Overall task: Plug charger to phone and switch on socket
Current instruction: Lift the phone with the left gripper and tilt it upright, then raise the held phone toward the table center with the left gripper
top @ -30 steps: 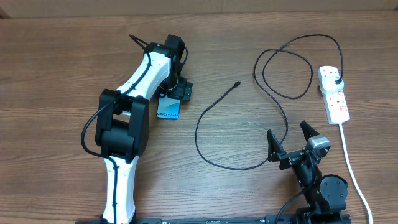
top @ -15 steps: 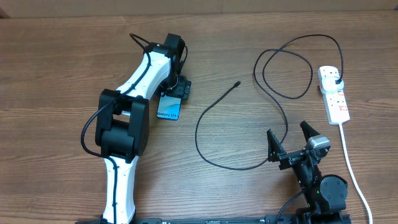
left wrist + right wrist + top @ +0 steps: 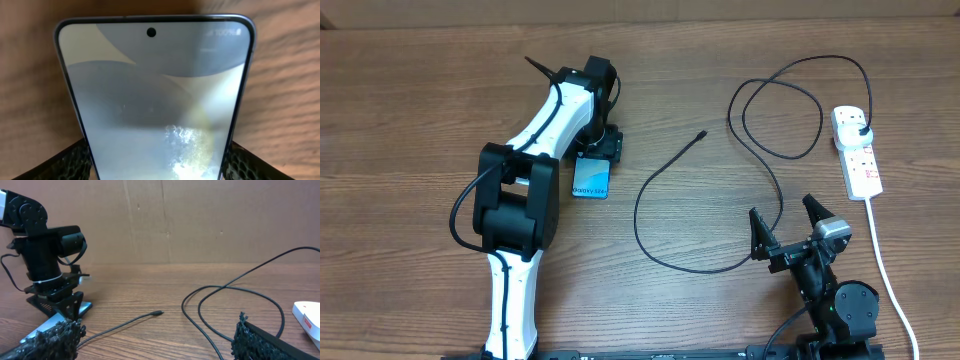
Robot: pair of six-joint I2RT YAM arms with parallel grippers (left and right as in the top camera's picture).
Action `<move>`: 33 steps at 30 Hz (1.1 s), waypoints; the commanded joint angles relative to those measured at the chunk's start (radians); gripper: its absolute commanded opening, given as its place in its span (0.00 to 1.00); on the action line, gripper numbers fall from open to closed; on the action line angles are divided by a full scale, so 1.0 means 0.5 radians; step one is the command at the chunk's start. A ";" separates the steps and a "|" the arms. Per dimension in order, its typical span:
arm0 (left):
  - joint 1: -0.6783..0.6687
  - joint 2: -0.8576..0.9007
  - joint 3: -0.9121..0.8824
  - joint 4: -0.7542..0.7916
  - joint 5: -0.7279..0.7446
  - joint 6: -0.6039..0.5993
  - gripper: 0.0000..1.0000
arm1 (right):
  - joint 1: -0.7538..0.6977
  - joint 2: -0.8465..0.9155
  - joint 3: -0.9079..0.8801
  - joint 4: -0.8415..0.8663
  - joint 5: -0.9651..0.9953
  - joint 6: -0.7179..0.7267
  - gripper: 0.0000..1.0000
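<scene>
**Right gripper spread and empty up front; left gripper astride the phone farther back.**

Nearest the bases, the right gripper (image 3: 779, 206) is held well above the table (image 3: 420, 100) with its jaws wide apart, nothing between them. Just beyond it the charger (image 3: 637, 212) lies in loose loops on the wood, its connector tip (image 3: 703, 133) free and well apart from the phone (image 3: 590, 178). The phone lies flat with its screen up, left of centre, its near end poking out from under the left gripper (image 3: 156, 150). That gripper's fingers (image 3: 70, 162) flank the phone's two long edges; whether they pinch it I cannot tell. At the far right, the black plug (image 3: 861, 129) sits in the far outlet of the socket (image 3: 857, 165).
</scene>
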 commanded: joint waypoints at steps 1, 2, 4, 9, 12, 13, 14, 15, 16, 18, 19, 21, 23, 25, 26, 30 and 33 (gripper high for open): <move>0.052 0.037 0.176 -0.117 0.016 -0.120 0.74 | 0.011 -0.015 -0.021 0.006 0.013 0.006 1.00; 0.059 0.037 0.220 -0.155 0.017 -0.129 0.74 | 0.011 -0.015 -0.021 0.006 0.013 0.006 1.00; 0.063 0.037 0.327 -0.246 0.018 -0.165 0.74 | 0.011 -0.015 -0.021 0.006 0.013 0.006 1.00; 0.063 0.037 0.523 -0.372 0.112 -0.209 0.74 | 0.011 -0.015 -0.021 0.006 0.013 0.006 1.00; 0.063 0.037 0.604 -0.428 0.187 -0.262 0.74 | 0.011 -0.016 -0.021 0.006 0.013 0.006 1.00; 0.063 0.037 0.637 -0.452 0.228 -0.277 0.74 | 0.011 -0.015 -0.021 0.006 0.013 0.006 1.00; 0.063 0.037 0.662 -0.469 0.268 -0.302 0.73 | 0.011 -0.015 -0.021 0.006 0.013 0.006 1.00; 0.063 0.037 0.680 -0.485 0.288 -0.316 0.73 | 0.011 -0.015 -0.021 0.006 0.013 0.006 1.00; 0.063 0.037 0.697 -0.501 0.294 -0.341 0.73 | 0.011 -0.015 -0.021 0.006 0.013 0.006 1.00; 0.063 0.037 0.726 -0.532 0.294 -0.396 0.74 | 0.011 -0.015 -0.021 0.006 0.013 0.006 1.00; 0.063 0.037 0.750 -0.559 0.294 -0.442 0.74 | 0.011 -0.015 -0.021 0.006 0.013 0.006 1.00; 0.063 0.036 0.781 -0.597 0.305 -0.496 0.74 | 0.011 -0.015 -0.021 0.006 0.013 0.006 1.00; 0.063 0.036 0.806 -0.616 0.359 -0.526 0.74 | 0.011 -0.015 -0.021 0.006 0.013 0.005 1.00; 0.063 0.036 0.821 -0.622 0.436 -0.552 0.74 | 0.011 -0.015 -0.021 0.006 0.013 0.005 1.00; 0.063 0.036 0.822 -0.622 0.468 -0.557 0.73 | 0.011 -0.015 -0.021 0.006 0.015 0.005 1.00; 0.063 0.036 0.822 -0.623 0.555 -0.583 0.73 | 0.011 -0.015 -0.021 0.006 0.034 0.005 1.00; 0.063 0.036 0.822 -0.623 0.556 -0.584 0.74 | 0.011 -0.015 -0.021 0.006 0.034 0.005 1.00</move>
